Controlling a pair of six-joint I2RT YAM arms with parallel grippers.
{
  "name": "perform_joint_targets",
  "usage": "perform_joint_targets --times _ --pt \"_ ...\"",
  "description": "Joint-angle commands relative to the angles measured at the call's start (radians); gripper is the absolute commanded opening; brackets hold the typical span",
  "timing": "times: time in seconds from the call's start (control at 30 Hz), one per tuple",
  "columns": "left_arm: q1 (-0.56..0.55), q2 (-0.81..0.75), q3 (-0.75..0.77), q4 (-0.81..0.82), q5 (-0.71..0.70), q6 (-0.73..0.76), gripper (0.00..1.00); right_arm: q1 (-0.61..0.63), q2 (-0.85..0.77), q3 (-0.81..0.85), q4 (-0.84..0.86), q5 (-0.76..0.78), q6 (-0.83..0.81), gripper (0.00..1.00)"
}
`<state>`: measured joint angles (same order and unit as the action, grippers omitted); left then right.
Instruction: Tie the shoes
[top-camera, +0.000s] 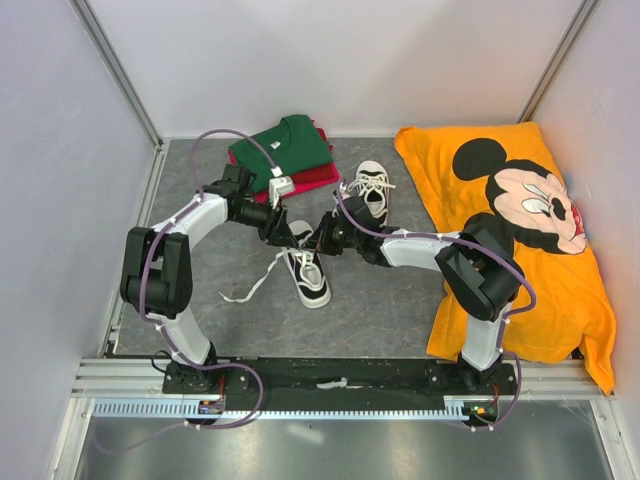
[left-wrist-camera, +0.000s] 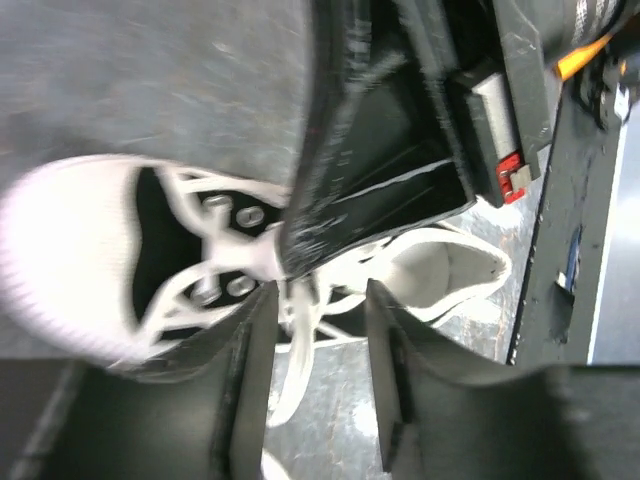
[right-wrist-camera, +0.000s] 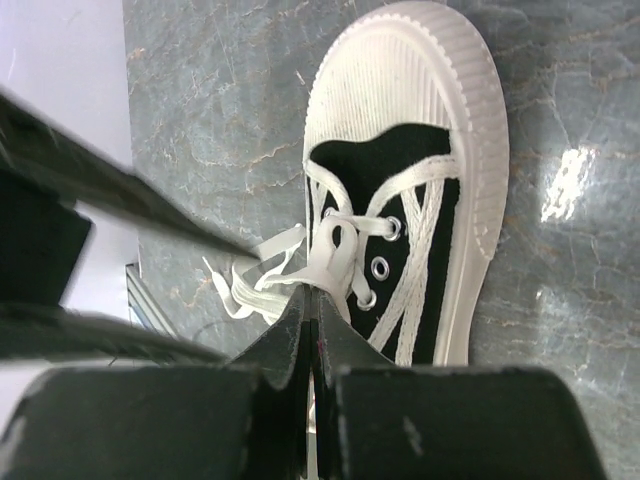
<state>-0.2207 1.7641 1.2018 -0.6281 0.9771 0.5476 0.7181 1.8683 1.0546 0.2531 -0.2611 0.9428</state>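
Note:
One black sneaker (top-camera: 310, 275) with a white toe cap lies mid-table, and the other sneaker (top-camera: 372, 188) lies behind it. Both grippers meet over the near shoe's laces. My right gripper (top-camera: 322, 240) is shut on a white lace loop (right-wrist-camera: 335, 245) just above the shoe's eyelets (right-wrist-camera: 313, 297). My left gripper (top-camera: 282, 232) is open, with a loose lace strand (left-wrist-camera: 290, 350) hanging between its fingers (left-wrist-camera: 315, 300). In the left wrist view the right gripper's black finger (left-wrist-camera: 370, 170) crosses over the shoe (left-wrist-camera: 70, 235). A loose lace end (top-camera: 248, 288) trails left on the table.
A folded green shirt (top-camera: 280, 145) on a red cloth (top-camera: 315, 178) lies at the back left. An orange Mickey Mouse cloth (top-camera: 520, 240) covers the right side. White walls enclose the grey table (top-camera: 390, 295).

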Motion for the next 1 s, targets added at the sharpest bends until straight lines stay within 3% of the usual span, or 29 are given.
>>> perform_joint_targets --times 0.0,0.07,0.17,0.2,0.27,0.3,0.4,0.6,0.97 --pt "0.069 -0.052 0.027 0.067 0.081 0.075 0.54 0.000 0.025 -0.015 0.066 0.008 -0.056 0.00" --pt "0.070 -0.089 -0.010 0.143 0.028 0.132 0.55 0.000 0.023 -0.016 0.063 0.010 -0.058 0.00" --pt "0.073 -0.110 -0.051 0.197 0.000 0.346 0.55 0.000 0.022 -0.019 0.063 0.010 -0.062 0.00" --pt "0.073 -0.107 -0.056 0.194 -0.003 0.489 0.55 0.000 0.020 -0.019 0.061 0.010 -0.067 0.00" --pt "0.073 -0.079 -0.044 0.103 0.006 0.662 0.54 -0.002 0.019 -0.021 0.057 0.013 -0.076 0.00" --pt "0.072 -0.066 -0.035 0.061 0.009 0.842 0.54 -0.002 0.015 -0.022 0.055 0.013 -0.078 0.00" --pt "0.067 -0.011 0.008 -0.047 0.028 1.024 0.53 0.000 0.017 -0.024 0.057 0.010 -0.081 0.00" --pt "0.032 0.054 0.061 -0.151 0.037 1.192 0.54 -0.003 0.017 -0.022 0.057 0.010 -0.090 0.00" --pt "-0.039 0.143 0.137 -0.197 0.011 1.226 0.54 -0.003 0.023 -0.015 0.067 0.003 -0.090 0.00"
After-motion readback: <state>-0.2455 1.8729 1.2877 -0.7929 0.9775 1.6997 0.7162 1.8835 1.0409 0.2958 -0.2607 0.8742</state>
